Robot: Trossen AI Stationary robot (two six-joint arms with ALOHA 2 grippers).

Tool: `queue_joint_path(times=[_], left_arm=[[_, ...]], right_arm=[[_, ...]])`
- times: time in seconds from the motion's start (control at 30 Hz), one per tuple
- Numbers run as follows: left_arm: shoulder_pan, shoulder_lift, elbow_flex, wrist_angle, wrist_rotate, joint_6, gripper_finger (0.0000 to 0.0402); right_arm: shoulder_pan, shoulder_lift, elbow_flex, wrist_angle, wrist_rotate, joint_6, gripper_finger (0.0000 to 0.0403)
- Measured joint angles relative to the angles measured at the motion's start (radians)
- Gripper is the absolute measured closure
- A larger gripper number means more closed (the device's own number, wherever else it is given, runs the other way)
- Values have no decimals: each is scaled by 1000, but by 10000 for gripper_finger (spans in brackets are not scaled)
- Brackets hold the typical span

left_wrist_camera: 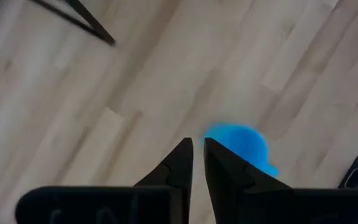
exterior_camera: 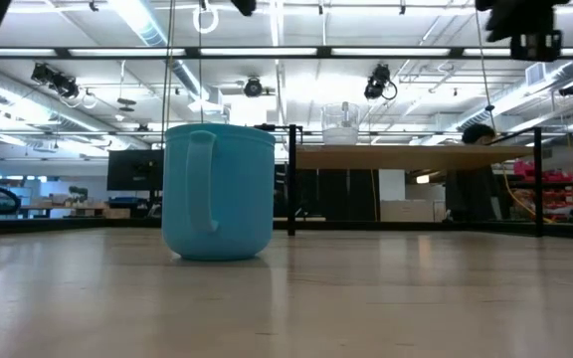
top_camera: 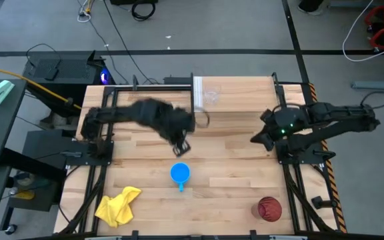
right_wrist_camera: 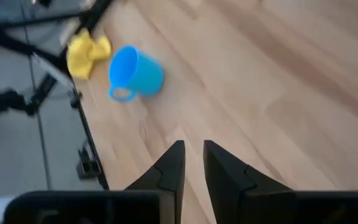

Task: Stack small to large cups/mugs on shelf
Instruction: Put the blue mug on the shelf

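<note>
The blue mug [top_camera: 180, 173] stands upright on the tabletop, its handle toward the near edge; it also shows in the low view [exterior_camera: 217, 189] and the right wrist view [right_wrist_camera: 135, 71]. The clear cup [top_camera: 210, 95] stands on the shelf [top_camera: 245, 93] at the far side; the low view shows both the cup [exterior_camera: 341, 124] and the shelf [exterior_camera: 416, 155]. The red tumbler [top_camera: 269, 209] stands near the front right corner. My left gripper [top_camera: 182, 148] hovers just beyond the mug [left_wrist_camera: 238, 146], slightly open and empty [left_wrist_camera: 197, 146]. My right gripper [top_camera: 259, 139] is slightly open and empty [right_wrist_camera: 193, 149], right of centre.
A yellow cloth [top_camera: 117, 205] lies crumpled at the front left corner and shows in the right wrist view [right_wrist_camera: 89, 50]. The shelf's black uprights [exterior_camera: 291, 179] stand behind the mug. Bare planks lie between the mug and the tumbler.
</note>
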Motion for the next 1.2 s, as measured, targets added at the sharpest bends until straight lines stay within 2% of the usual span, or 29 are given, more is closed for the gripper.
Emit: queue_joint_path(times=[0.13,0.37,0.63,0.87,1.2], left_arm=[[-88,4,-159,-2,-15,-141,358],[-163,7,-437,73,106,-307,340],[-151,6,-489,276,167,-324,298],[-109,6,-551,284,166,-330,268],[-96,6,-632,403,208,-322,246]], right_arm=[[105,8,0,-45,43,37,337],[233,24,0,-49,107,70,337],[264,41,0,-49,122,87,337],[264,58,0,-48,122,86,337],[263,67,-1,-48,135,85,337]])
